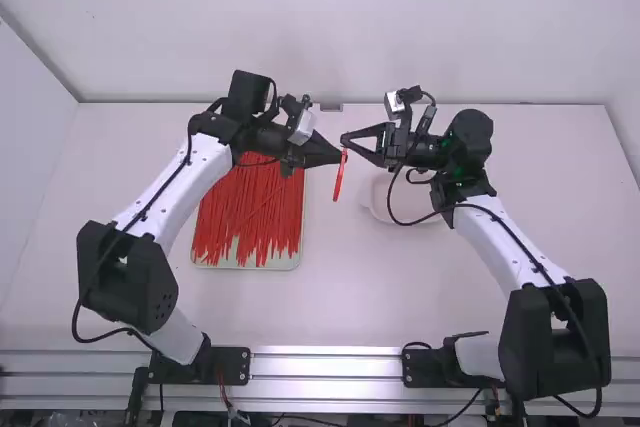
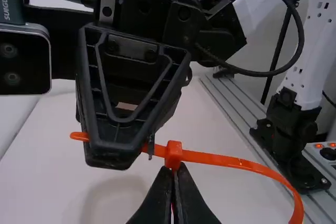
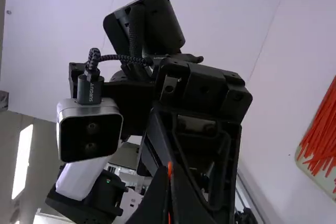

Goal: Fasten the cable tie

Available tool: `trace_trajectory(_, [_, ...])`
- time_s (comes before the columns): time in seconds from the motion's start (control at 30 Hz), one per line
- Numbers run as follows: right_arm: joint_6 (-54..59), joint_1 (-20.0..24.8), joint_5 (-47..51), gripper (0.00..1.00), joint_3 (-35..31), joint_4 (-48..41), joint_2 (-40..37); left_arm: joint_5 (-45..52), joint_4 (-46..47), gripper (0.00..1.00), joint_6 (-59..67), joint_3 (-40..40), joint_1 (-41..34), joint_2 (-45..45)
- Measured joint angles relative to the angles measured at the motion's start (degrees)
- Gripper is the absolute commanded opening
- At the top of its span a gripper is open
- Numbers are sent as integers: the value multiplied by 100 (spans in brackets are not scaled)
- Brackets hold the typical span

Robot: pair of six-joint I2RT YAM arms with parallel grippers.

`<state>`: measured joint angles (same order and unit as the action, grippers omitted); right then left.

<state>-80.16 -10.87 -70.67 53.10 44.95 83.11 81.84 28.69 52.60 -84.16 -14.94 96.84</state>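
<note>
Cable tie (image 1: 339, 177) between left hand (image 1: 336, 154), right hand (image 1: 346, 138)

You've one left gripper (image 1: 328, 155), one right gripper (image 1: 350, 139), one cable tie (image 1: 339, 175), one tray (image 1: 255, 265), its heaped ties (image 1: 248, 209) uncountable, one white dish (image 1: 380, 203).

The left arm (image 1: 165, 182) and the right arm (image 1: 500, 242) look alike — white links, round black joints, blocky black bases. Thin black cables (image 2: 302, 27) loop along them. A small grey camera box (image 3: 89, 129) has a braided cable (image 3: 121, 59). The fingers (image 2: 157, 200) are black and pointed.
</note>
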Motion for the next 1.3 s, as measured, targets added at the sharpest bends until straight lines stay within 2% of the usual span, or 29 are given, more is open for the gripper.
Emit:
trace_trajectory(0.27, [20,0,-17,0,-59,-15,15,66,-586,2,0,365,0,-50])
trace_trajectory(0.8, [20,221,-50,0,-90,-9,31,-223,-734,2,-284,785,-66,-63])
trace_trajectory(0.9, [11,262,-55,0,-90,35,35,-260,-999,2,-380,1036,-66,-63])
trace_trajectory(1.1, [-251,306,-96,0,-90,691,35,-444,-1919,2,-1084,1567,-66,-63])
trace_trajectory(1.3, [-472,446,-118,0,-90,850,37,-566,-2354,2,-1519,2129,-66,-74])
